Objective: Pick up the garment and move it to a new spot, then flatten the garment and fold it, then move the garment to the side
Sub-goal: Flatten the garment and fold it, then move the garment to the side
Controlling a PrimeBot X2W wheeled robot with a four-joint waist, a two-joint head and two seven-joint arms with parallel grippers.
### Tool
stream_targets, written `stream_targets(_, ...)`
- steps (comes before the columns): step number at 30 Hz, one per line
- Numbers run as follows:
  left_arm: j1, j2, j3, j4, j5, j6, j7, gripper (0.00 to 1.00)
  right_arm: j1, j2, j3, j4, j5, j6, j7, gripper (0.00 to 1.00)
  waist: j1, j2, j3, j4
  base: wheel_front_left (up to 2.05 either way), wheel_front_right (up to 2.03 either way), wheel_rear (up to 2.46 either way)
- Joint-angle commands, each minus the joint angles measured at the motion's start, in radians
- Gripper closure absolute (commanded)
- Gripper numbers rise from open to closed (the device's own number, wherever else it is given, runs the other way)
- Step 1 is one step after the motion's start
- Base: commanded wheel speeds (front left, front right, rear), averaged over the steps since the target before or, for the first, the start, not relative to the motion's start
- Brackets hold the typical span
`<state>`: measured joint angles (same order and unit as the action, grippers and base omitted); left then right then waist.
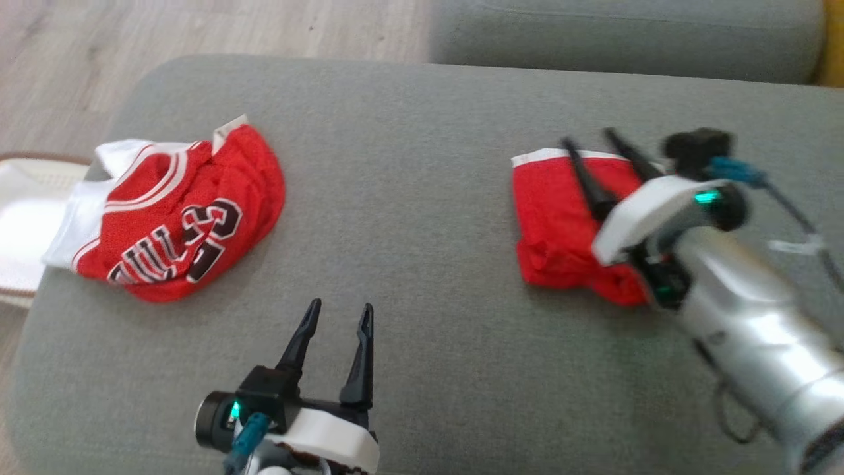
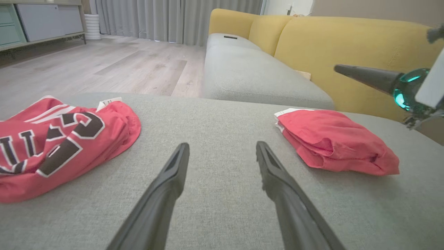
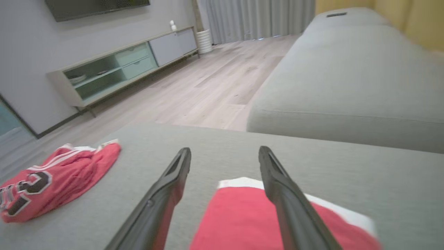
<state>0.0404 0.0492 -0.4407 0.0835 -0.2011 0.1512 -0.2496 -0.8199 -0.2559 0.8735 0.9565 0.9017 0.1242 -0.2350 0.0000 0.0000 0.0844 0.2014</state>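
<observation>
Lying folded on the right side of the grey ottoman, the red garment shows a white band along its far edge. The right gripper hangs over it with its two fingers spread wide and nothing between them. Its tips reach to that far edge, and I cannot tell whether they touch the cloth. The garment's near right corner is hidden behind the pale forearm.

The left gripper is spread just as wide and is empty, above bare cushion near the front edge and between the two red things. A crumpled red jersey with dark, white-edged lettering lies well apart at the ottoman's left end, its white part drooping over the edge.

Beside it sits a white basket (brown-rimmed, cut off by the frame). Whatever it holds is washed out by glare. The head view blurs around the right arm.
</observation>
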Motion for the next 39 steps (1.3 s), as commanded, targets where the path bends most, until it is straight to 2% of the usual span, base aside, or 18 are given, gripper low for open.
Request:
stream_targets(1, -0.01, 0.001, 0.039, -0.042, 0.002, 0.01, -0.012, 0.0, 0.029, -0.044, -0.02, -0.036, -0.017, 0.007, -0.019, 0.0, 0.0, 0.0, -0.014, -0.028, 0.0, 0.0, 0.0)
stream_targets(7, 0.02, 0.004, 0.085, -0.046, 0.005, 0.017, -0.012, 0.0, 0.147, -0.14, -0.126, -0.16, -0.071, 0.007, -0.026, 0.0, 0.0, 0.0, -0.056, -0.097, 0.0, 0.0, 0.0)
stream_targets(8, 0.02, 0.004, 0.085, -0.046, 0.005, 0.017, -0.012, 0.0, 0.147, -0.14, -0.126, -0.16, -0.071, 0.007, -0.026, 0.0, 0.0, 0.0, -0.056, -0.097, 0.0, 0.0, 0.0)
stream_targets(12, 0.047, 0.01, 0.119, -0.047, 0.008, 0.018, -0.012, 0.0, 0.275, -0.153, -0.249, -0.237, -0.153, 0.007, -0.026, 0.0, 0.0, 0.0, -0.101, -0.129, 0.0, 0.0, 0.0)
stream_targets(18, 0.101, 0.01, 0.19, -0.075, 0.001, 0.025, -0.012, 0.0, 0.5, -0.113, -0.435, -0.431, -0.322, 0.007, -0.027, 0.0, 0.0, 0.0, -0.141, -0.163, 0.0, 0.0, 0.0)
stream_targets(23, 0.143, 0.007, 0.24, -0.097, 0.019, 0.023, -0.012, 0.0, 0.697, -0.032, -0.591, -0.592, -0.484, 0.007, -0.027, 0.0, 0.0, 0.0, -0.175, -0.168, 0.0, 0.0, 0.0)
stream_targets(32, 0.236, 0.003, 0.295, -0.129, 0.06, -0.006, -0.012, 0.0, 0.883, 0.083, -0.688, -0.69, -0.601, 0.007, -0.027, 0.0, 0.0, 0.0, -0.237, -0.17, 0.0, 0.0, 0.0)
stream_targets(39, 0.276, 0.002, 0.294, -0.125, 0.091, -0.021, -0.012, 0.0, 0.916, 0.112, -0.705, -0.689, -0.634, 0.007, -0.027, 0.0, 0.0, 0.0, -0.247, -0.164, 0.0, 0.0, 0.0)
